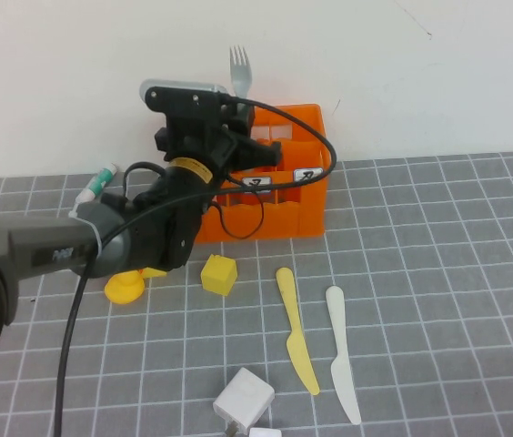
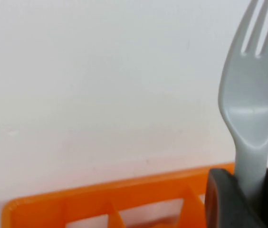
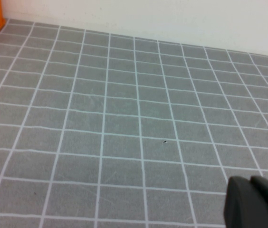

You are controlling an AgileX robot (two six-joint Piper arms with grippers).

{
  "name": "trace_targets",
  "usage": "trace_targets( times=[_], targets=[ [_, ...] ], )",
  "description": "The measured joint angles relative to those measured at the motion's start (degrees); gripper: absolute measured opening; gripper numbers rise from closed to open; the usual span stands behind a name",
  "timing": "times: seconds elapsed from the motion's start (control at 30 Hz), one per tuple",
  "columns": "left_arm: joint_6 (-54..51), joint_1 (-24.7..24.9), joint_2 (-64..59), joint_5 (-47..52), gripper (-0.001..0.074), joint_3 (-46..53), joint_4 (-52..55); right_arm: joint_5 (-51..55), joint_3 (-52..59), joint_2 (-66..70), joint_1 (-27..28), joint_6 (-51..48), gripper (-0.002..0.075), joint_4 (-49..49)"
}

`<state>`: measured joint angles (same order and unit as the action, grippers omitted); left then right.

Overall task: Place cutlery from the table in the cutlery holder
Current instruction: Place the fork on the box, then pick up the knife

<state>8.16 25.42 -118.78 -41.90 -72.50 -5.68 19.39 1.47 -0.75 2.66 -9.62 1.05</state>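
Note:
My left gripper (image 1: 237,116) hovers over the back of the orange cutlery holder (image 1: 304,217), opening around the handle of the grey-green fork (image 1: 239,67), which stands upright with its tines up. In the left wrist view the fork (image 2: 252,99) rises from between the dark fingers of my left gripper (image 2: 251,192), with the holder's rim (image 2: 100,197) below. The pale yellow knife (image 1: 296,331) and the white knife (image 1: 341,353) lie side by side on the table (image 1: 438,273) in front of the holder. The spoon is not in view. My right gripper (image 3: 251,191) is shut and empty high over bare table (image 3: 124,118), outside the high view.
A yellow cube (image 1: 219,274) and a yellow round piece (image 1: 125,288) lie front-left of the holder. A white-and-green glue stick (image 1: 98,183) lies at the back left. A white block (image 1: 244,399) sits near the front edge. A wall stands behind the holder.

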Motion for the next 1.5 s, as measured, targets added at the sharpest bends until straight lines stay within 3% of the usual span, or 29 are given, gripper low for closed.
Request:
trace_targets(
  times=[0.2, 0.37, 0.53, 0.6, 0.77, 1.07, 1.27, 1.37, 1.5],
  targets=[
    [0.6, -0.4, -0.3, 0.6, 0.0305, -0.1, 0.8, 0.0, 0.0, 0.0, 0.0, 0.0, -0.0003, 0.0],
    [1.2, -0.8, 2.4, 5.1, 0.0329, -0.1, -0.9, 0.0, 0.0, 0.0, 0.0, 0.0, -0.0003, 0.0],
    [-2.1, -0.9, 10.9, 18.2, 0.0241, -0.1, -0.3, 0.0, 0.0, 0.0, 0.0, 0.0, -0.0003, 0.0],
    [-4.2, -0.9, 16.2, 25.8, 0.0132, 0.2, 2.4, 0.0, 0.0, 0.0, 0.0, 0.0, -0.0003, 0.0],
    [-5.3, -0.9, 28.6, 30.1, 0.0018, 7.9, 9.2, 0.0, 0.0, 0.0, 0.0, 0.0, -0.0003, 0.0],
    [-4.6, -0.9, 51.7, 30.1, 0.0001, 29.8, 10.6, 0.0, 0.0, 0.0, 0.0, 0.0, -0.0003, 0.0],
    [-6.1, -1.3, 57.8, 30.5, 0.0, 38.0, 10.6, 0.0, 0.0, 0.0, 0.0, 0.0, -0.0003, 0.0],
    [-6.2, -2.9, 59.9, 34.4, 0.0, 39.2, 10.5, 0.0, 0.0, 0.0, 0.0, 0.0, -0.0003, 0.0],
    [-5.6, -6.2, 66.1, 47.4, 0.0, 39.4, 9.4, 0.0, 0.0, 0.0, 0.0, 0.0, -0.0003, 0.0]
  ],
)
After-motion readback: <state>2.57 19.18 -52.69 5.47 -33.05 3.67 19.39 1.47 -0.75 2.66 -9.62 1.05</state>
